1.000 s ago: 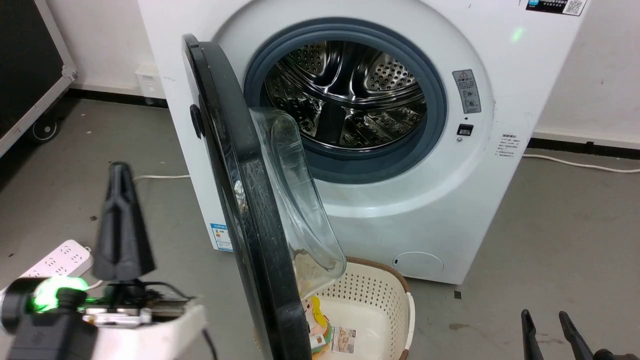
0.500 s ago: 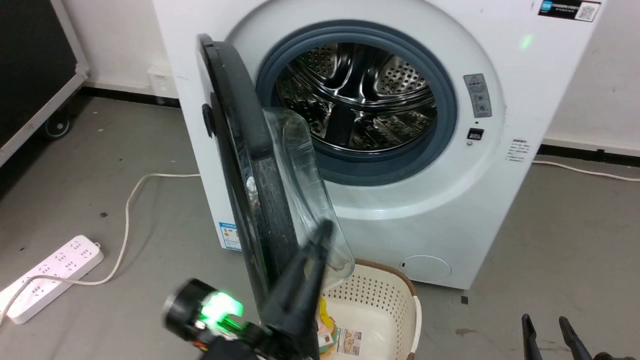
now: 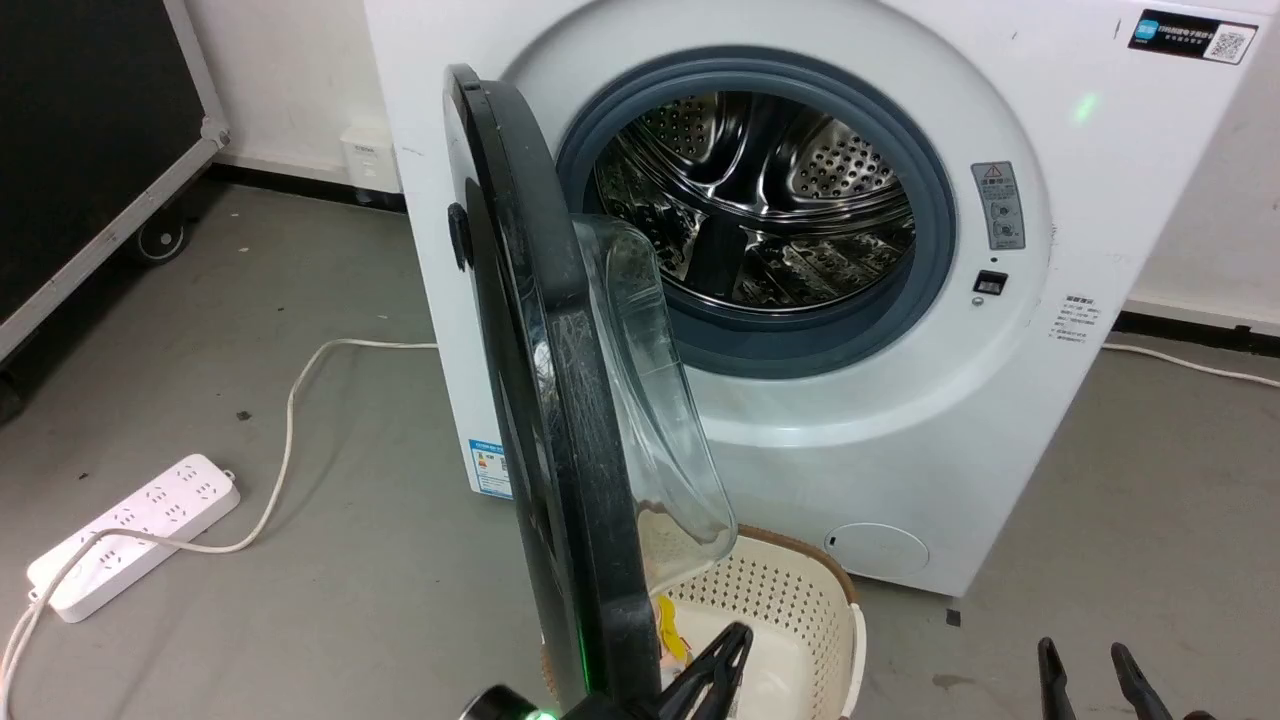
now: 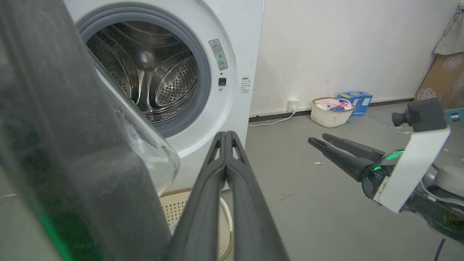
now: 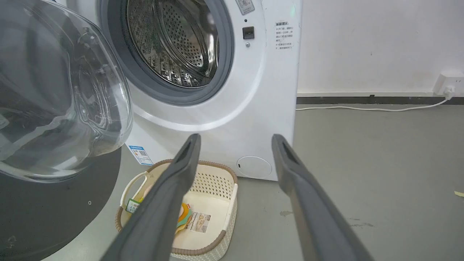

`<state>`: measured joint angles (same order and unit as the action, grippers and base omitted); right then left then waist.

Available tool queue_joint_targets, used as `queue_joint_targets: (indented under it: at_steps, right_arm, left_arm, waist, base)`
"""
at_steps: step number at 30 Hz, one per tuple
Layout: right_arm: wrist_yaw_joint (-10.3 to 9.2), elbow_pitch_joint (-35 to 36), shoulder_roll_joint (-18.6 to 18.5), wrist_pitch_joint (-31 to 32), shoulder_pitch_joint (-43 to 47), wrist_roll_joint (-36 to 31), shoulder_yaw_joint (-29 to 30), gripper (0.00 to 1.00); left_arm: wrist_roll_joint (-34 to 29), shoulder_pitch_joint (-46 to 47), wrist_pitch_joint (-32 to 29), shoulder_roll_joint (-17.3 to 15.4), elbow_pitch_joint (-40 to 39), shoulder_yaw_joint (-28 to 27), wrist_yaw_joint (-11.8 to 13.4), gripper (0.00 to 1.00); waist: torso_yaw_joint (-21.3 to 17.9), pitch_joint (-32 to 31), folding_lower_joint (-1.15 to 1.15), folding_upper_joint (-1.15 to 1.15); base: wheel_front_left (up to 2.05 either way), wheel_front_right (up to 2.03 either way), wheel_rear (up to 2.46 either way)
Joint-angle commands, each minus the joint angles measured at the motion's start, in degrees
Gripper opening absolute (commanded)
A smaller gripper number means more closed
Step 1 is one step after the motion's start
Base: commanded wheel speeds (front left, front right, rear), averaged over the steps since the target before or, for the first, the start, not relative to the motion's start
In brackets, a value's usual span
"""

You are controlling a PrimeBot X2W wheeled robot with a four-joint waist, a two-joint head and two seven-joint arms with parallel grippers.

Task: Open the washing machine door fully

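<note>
Washing machine door (image 3: 545,400): seen half open, full swing judged outstanding; left tool (image 4: 226,136) pressed together beside its rim; right tool (image 5: 236,139) spread.

No wording is legible. The washing machine (image 3: 1000,420) carries a grey sticker (image 3: 1003,205) with a warning triangle, a black sticker (image 3: 1192,37) with a QR code, and a blue label (image 3: 490,468) too small to read.

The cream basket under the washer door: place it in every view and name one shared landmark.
Head view: basket at bottom centre, right of the washing machine door.
Left wrist view: basket bottom, left of centre.
Right wrist view: basket lower centre-left.
Shared landmark: steel drum, above it everywhere.
</note>
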<state>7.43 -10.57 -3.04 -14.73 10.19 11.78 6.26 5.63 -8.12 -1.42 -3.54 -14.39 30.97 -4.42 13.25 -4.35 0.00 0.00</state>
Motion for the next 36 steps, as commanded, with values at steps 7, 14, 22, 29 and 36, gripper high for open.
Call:
queue_joint_targets:
  at_steps: [7,14,22,29,36]
  right_arm:
    - [0.06,-0.5,0.2,-0.2,-0.7,0.7,-0.5,1.00]
    - [0.06,-0.7,0.2,-0.3,-0.5,1.6,-0.8,1.00]
    - [0.06,-0.5,0.2,-0.3,-0.3,2.6,-0.5,1.00]
    - [0.06,-1.1,0.2,-0.3,-1.8,2.9,-2.2,1.00]
    - [0.06,-3.4,0.2,-0.3,-6.9,1.1,-5.7,1.00]
  left_arm:
    - [0.7,-0.7,-1.9,0.0,4.6,-1.4,3.0,0.00]
    - [1.2,0.2,-2.1,-0.3,6.5,-3.1,4.5,0.00]
    - [1.5,0.6,-2.4,-1.5,6.9,-3.1,4.2,0.00]
    - [1.5,0.5,-1.5,-1.8,6.4,-4.0,5.5,0.00]
    - [1.8,0.6,1.3,-2.1,5.6,-8.2,9.1,0.00]
  waist:
    - [1.0,-0.2,0.00,0.00]
    - [3.1,-0.3,0.00,0.00]
    - [9.0,-0.2,0.00,0.00]
    - [14.7,1.3,0.00,0.00]
    - [16.6,4.0,0.00,0.00]
  base:
    - [0.00,0.00,0.00]
    - [0.00,0.00,0.00]
    - [0.00,0.00,0.00]
    - [0.00,0.00,0.00]
    - [0.00,0.00,0.00]
